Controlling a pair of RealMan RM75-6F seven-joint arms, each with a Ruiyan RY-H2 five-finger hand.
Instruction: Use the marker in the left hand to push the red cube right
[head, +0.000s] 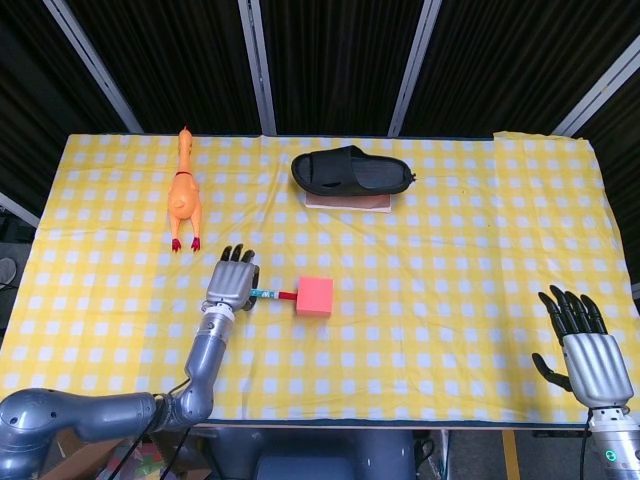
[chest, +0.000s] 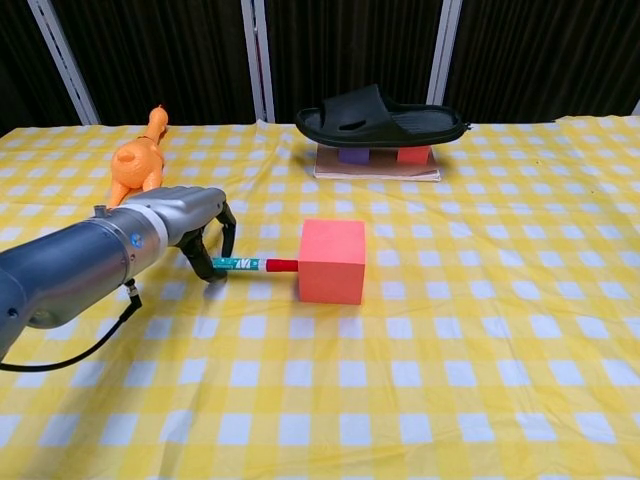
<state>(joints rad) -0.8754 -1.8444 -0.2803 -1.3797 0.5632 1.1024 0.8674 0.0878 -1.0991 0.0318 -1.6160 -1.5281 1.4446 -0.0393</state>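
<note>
The red cube (head: 314, 296) (chest: 332, 261) sits on the yellow checked cloth near the table's middle. My left hand (head: 233, 285) (chest: 196, 224) grips a teal marker with a red cap (head: 272, 295) (chest: 252, 265) held level, its tip touching the cube's left face. My right hand (head: 583, 345) rests at the table's front right corner with fingers spread and nothing in it; only the head view shows it.
An orange rubber chicken (head: 184, 195) (chest: 139, 160) lies at the back left. A black slipper (head: 351, 170) (chest: 380, 115) rests on small blocks over a board (chest: 377, 167) at the back centre. The cloth (head: 470, 260) stretches right of the cube.
</note>
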